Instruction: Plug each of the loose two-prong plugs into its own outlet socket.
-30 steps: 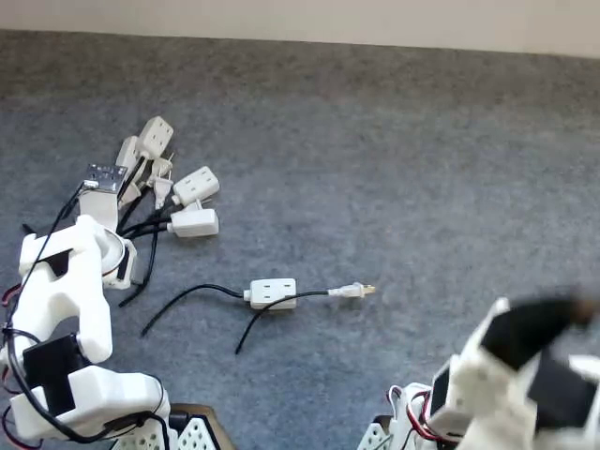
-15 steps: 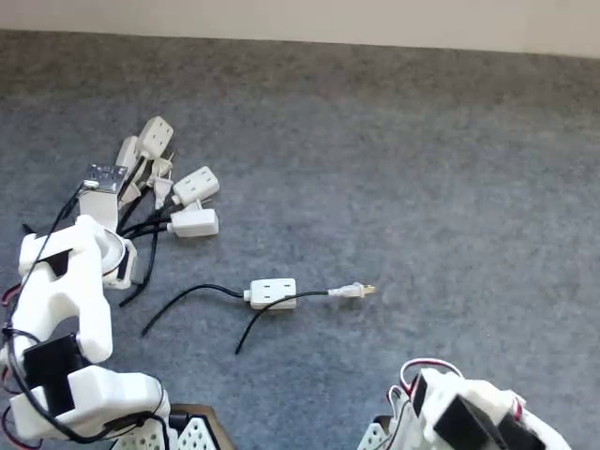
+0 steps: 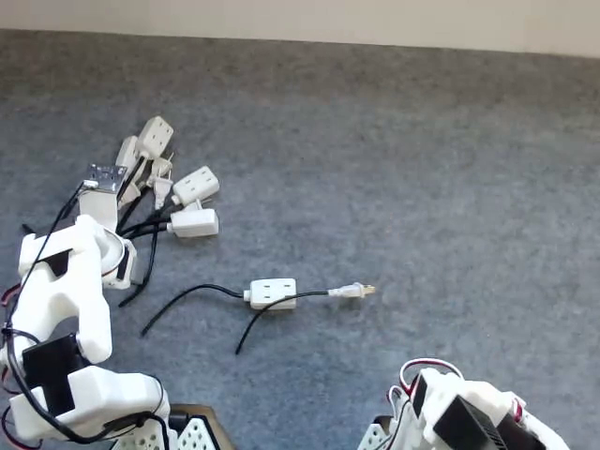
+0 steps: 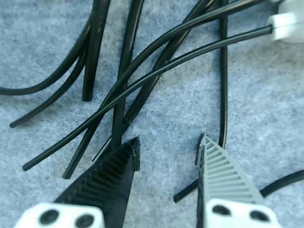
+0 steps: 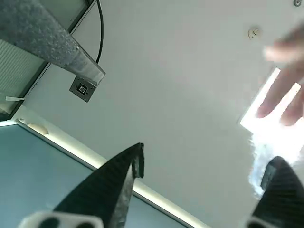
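In the high view a white outlet socket (image 3: pixel 272 292) lies mid-floor on the grey carpet, trailing a black cord. A loose two-prong plug (image 3: pixel 354 292) rests just right of it, and its cord crosses the socket. More white sockets (image 3: pixel 195 186) and plugs (image 3: pixel 161 192) are bunched at the left, by the left arm (image 3: pixel 70 281). My left gripper (image 4: pixel 168 145) hovers open just above a tangle of black cords (image 4: pixel 142 80), holding nothing. A white connector end (image 4: pixel 287 23) sits at the cords' far side. My right gripper (image 5: pixel 204 159) points up at the ceiling, open and empty.
The right arm (image 3: pixel 469 417) is folded back at the bottom right edge of the high view. Bare grey carpet (image 3: pixel 422 169) spreads across the middle and right. A pale wall strip (image 3: pixel 300 19) runs along the far edge.
The right arm has dropped from a raised pose at the right edge to a folded one at the bottom right. The left arm, sockets and plugs have not moved.
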